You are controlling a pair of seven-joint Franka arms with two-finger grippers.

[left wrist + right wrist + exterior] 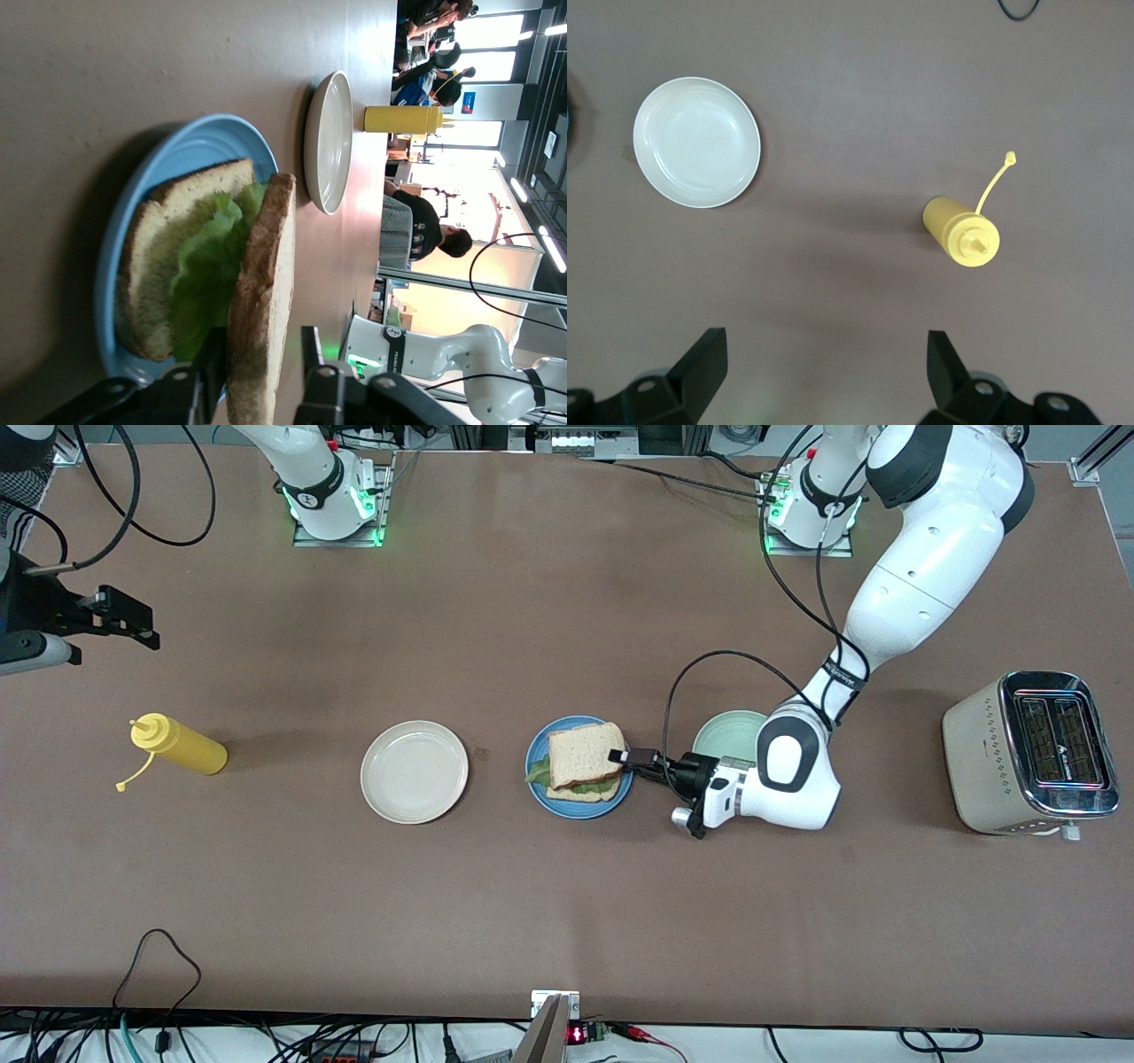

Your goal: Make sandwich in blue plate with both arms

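- The pale mint-green plate (pixel 728 735) is partly covered by the left arm (pixel 895 611), so only part of it is seen; that part is empty, and what lies in the rest cannot be told.
- The right arm is cut off at the edge of the front view; only its black gripper end (pixel 124 615) shows, high over the table's right-arm end, where it is moving.
- In the right wrist view the right gripper (pixel 824 372) is seen with its fingers spread wide and nothing between them.
- The left gripper (pixel 631 759) is lowered at the edge of the blue plate (pixel 537 757), on the side toward the left arm's end.
- In the left wrist view its fingers (pixel 309 354) are seen on either side of the top slice's edge, close against it; whether the slice is pinched or just let go cannot be told.
- The sandwich (pixel 582 762) lies in the blue plate, which stands between the cream-white plate (pixel 414 771) and the mint-green one.
- The lettuce (pixel 208 274) is seen between the two slices, and the top slice (pixel 263 301) is tilted up off it on the gripper's side.
- The cream-white plate is seen empty.
- A yellow squeeze bottle (pixel 180 746) stands toward the right arm's end, with its cap hanging open on a strap.
- A toaster (pixel 1032 753) stands at the left arm's end; what is inside its slots cannot be made out.
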